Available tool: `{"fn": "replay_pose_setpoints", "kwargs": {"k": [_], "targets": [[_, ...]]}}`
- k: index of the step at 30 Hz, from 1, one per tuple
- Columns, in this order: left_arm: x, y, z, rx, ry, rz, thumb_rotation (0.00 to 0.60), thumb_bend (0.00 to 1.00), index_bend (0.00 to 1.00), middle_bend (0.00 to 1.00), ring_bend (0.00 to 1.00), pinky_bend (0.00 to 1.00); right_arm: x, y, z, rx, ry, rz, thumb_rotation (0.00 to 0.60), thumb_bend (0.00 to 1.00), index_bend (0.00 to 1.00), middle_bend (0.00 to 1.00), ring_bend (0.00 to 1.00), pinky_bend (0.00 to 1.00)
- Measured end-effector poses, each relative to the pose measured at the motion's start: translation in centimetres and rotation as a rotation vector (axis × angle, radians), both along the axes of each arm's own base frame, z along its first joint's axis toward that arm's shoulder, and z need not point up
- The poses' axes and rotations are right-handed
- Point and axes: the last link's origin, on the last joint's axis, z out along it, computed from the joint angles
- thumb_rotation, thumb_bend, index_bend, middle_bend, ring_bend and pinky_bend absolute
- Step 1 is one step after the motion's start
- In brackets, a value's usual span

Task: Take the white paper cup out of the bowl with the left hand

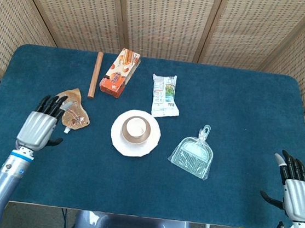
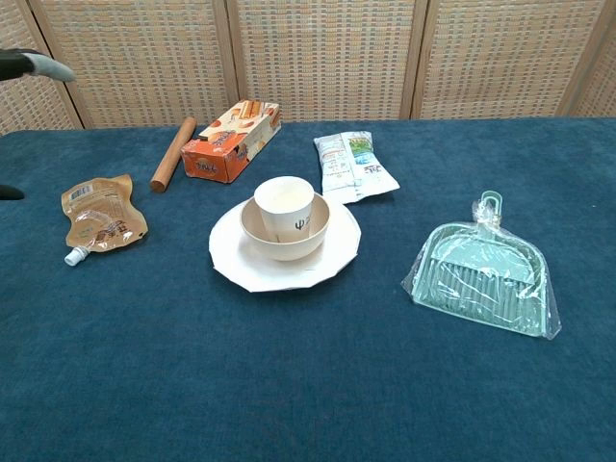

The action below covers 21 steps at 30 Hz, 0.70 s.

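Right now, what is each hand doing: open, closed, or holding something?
Left hand: open, holding nothing, beside the brown spout pouch.
Right hand: open, holding nothing, at the table's near right edge.

Cut off at the chest view's left edge: left hand, showing only fingertips.

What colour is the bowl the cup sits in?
Beige: the bowl shows best in the chest view, holding the white cup.
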Motion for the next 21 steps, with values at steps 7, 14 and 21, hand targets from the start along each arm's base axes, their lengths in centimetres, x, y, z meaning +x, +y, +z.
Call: {"fn": "replay_pose_setpoints", "kwargs": {"k": [7,14,21], "targets": [[5.4,4.7,-3.4,-0.111,0.028,-0.060,0.600,0.11,0.17,0.00,0.00,0.00,-1.8,-0.9,0.7,-0.007,-0.022,-0.076,0.600,0.13,0.00,0.00,0.00,0.00],[11.1,8.6,-8.0,-0.207,0.078,-0.072,0.600,0.11,0.22,0.00,0.00,0.00,-3.0,-1.6,1.5,-0.023,-0.045,-0.114,0.600,0.13,0.00,0.00,0.00,0.00],[14.3,9.9,-11.7,-0.283,0.142,-0.072,0.600,0.11,0.19,0.00,0.00,0.00,-3.6,-1.7,2.0,-0.036,-0.053,-0.135,0.600,0.13,0.00,0.00,0.00,0.00]]}}
